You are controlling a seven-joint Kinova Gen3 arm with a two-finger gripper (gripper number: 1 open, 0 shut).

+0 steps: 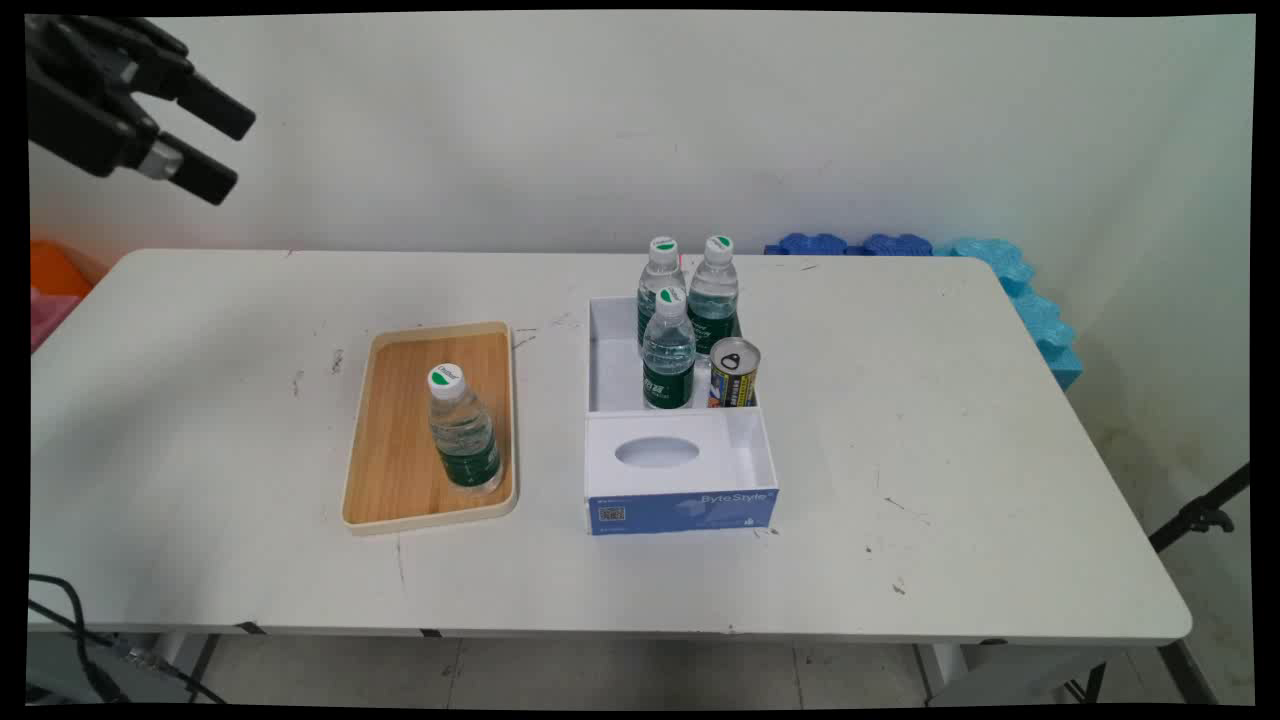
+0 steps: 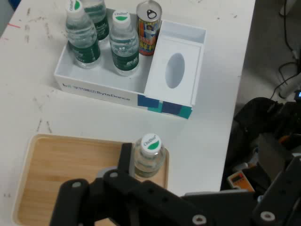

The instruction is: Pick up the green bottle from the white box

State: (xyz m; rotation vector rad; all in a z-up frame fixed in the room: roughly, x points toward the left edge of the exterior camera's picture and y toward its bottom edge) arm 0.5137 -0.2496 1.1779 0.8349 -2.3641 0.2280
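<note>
White table before a pale wall | gripper raised at upper left, fingers apart, empty; upright bottle on wooden tray well below, to its right

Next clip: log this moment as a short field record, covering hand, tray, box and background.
hand: hand raised high at upper left, far above the table, holding nothing, fingers apart
tray: wooden tray with one water bottle upright on it
box: white and blue box holding three bottles and a can
background: blue foam pieces by the wall
</note>
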